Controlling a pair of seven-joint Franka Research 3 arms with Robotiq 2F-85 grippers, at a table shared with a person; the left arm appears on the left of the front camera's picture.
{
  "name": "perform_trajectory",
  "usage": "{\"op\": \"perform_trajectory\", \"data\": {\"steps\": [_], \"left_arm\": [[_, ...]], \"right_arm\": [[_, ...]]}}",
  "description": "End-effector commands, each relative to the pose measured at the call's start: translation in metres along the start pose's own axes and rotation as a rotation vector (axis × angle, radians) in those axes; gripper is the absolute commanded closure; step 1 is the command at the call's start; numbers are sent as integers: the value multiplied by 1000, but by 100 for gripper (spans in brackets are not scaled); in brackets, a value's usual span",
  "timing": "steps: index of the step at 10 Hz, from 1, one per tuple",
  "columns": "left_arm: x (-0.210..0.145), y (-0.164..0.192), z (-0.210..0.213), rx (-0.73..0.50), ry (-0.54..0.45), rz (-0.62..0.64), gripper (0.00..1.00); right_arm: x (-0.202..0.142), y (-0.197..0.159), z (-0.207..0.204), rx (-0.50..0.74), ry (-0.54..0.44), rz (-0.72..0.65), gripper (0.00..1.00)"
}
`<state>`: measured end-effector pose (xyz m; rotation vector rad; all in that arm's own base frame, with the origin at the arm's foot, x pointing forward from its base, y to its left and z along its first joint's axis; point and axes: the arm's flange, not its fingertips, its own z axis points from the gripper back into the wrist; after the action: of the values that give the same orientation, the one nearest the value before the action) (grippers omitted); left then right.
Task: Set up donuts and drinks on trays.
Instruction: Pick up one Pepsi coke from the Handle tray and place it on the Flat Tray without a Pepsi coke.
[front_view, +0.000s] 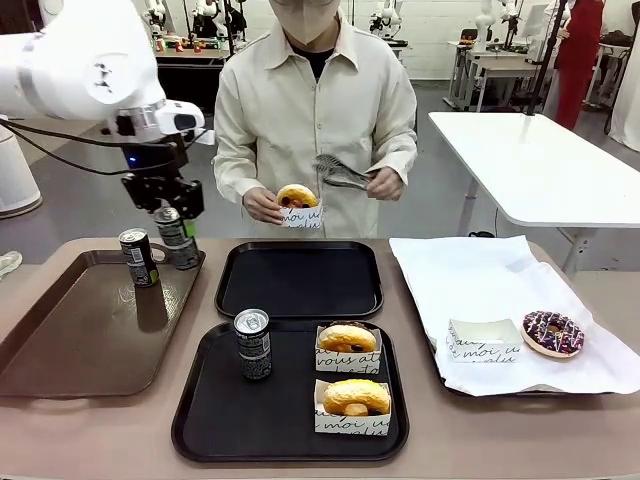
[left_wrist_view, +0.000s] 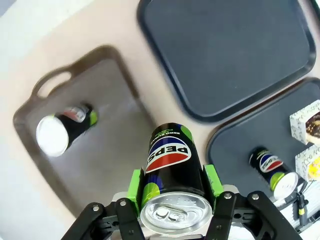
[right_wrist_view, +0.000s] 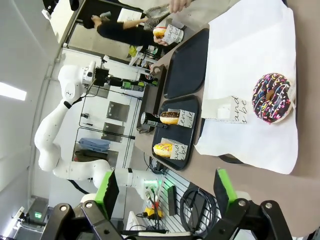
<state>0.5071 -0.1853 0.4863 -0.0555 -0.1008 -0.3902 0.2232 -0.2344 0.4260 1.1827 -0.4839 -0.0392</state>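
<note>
Donuts first: two glazed donuts (front_view: 356, 396) in white paper holders with black script lie on the right half of the near tray (front_view: 205, 420). This tray is a black plastic rectangle with rounded corners and a raised rim. A slim dark can (front_view: 253, 343) with a silver top stands upright on its left half. The far tray (front_view: 300, 282), of the same shape, lies just behind it on the beige surface (front_view: 420, 455).

The front view shows the person. One hand (front_view: 262, 205) holds a third donut (front_view: 297, 196) in its holder, and the other holds metal tongs (front_view: 338, 174).

The left end effector (front_view: 168, 208) grips a second can (front_view: 180, 245), tilted, at the far right corner of the brown tray (front_view: 60, 340). I cannot tell whether its base touches. A third can (front_view: 137, 257) stands near it on that tray. The left wrist view adds detail — green pads (left_wrist_view: 134, 186) pressed to both sides of the can just under its top, a round red, white and blue logo, and the pull tab.

In the right wrist view the right end effector (right_wrist_view: 166, 189) stands wide with nothing between its fingers. Beyond it a dark sprinkled donut (right_wrist_view: 272, 98) lies on white paper (right_wrist_view: 250, 45), just beside an empty holder (right_wrist_view: 227, 107).
</note>
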Motion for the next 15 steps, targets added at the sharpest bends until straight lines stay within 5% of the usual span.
{"op": "perform_trajectory", "data": {"steps": [1,4,7,9,15], "left_arm": [[20,-10,-10,-45,-33,-82,41],[19,-17,-31,-24,42,-89,41],[-86,19,-3,8,281,-98,41],[-117,22,3,4,270,-91,41],[-122,23,3,-9,299,-58,41]], "right_arm": [[2,0,0,23,-23,20,0],[2,0,0,23,-23,20,0],[2,0,0,23,-23,20,0],[2,0,0,23,-23,20,0],[2,0,0,23,-23,20,0]]}}
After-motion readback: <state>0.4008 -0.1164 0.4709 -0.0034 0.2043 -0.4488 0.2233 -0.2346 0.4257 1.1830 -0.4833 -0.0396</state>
